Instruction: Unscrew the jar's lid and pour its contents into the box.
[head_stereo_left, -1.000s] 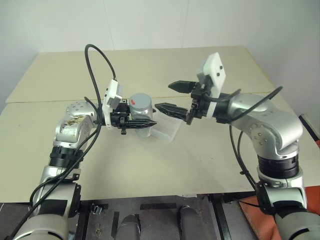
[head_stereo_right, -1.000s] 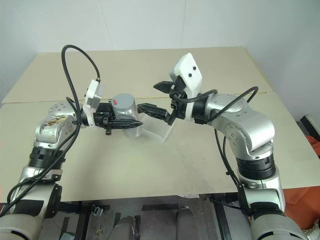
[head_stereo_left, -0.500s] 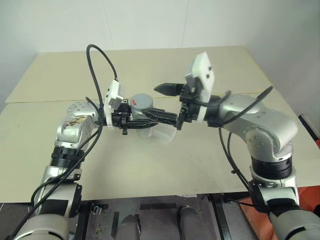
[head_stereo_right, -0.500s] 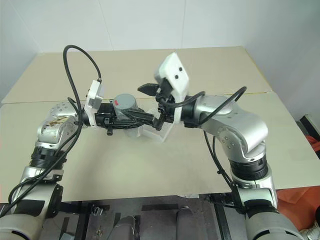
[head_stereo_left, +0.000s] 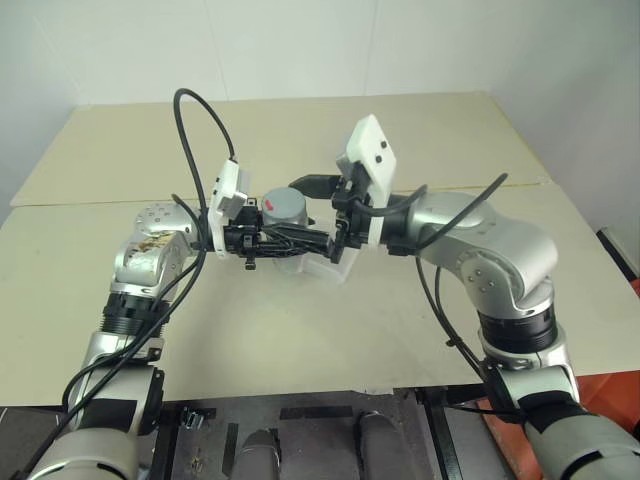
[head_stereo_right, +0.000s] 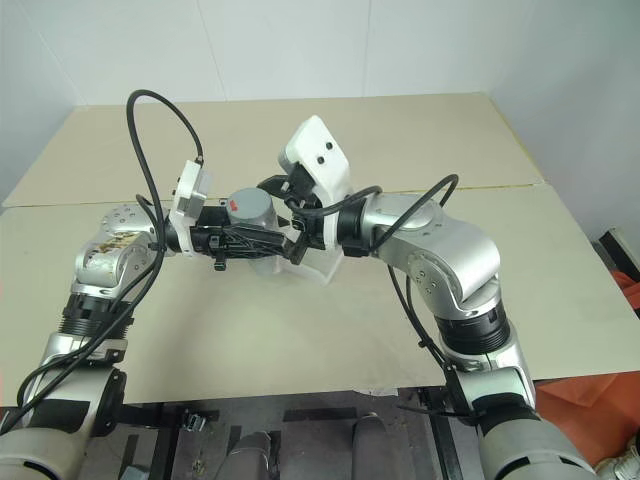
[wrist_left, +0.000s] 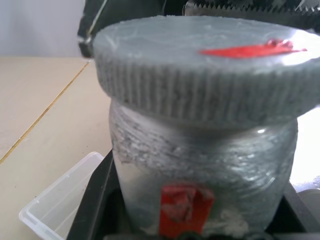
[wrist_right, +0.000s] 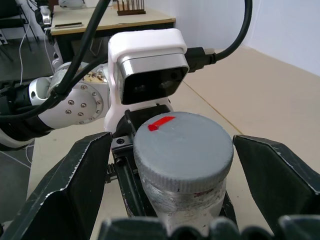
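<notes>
The round grey ridged lid has a red mark. The silvery see-through jar has a red patch. The flat surface is tan.

In front of me lies the wide beige table. Above its middle my left gripper reaches in from my left, clamped on the body of the small cylindrical jar with silvery-clear sides and an orange-red label patch, which stands upright. On the jar sits the round flat grey lid with a small red mark on top. My right gripper comes in from my right, its two fingers spread wide, one on each side of the lid and apart from it. The small shallow square box of clear thin plastic rests on the table below and just to the right of the jar, under my right gripper.
</notes>
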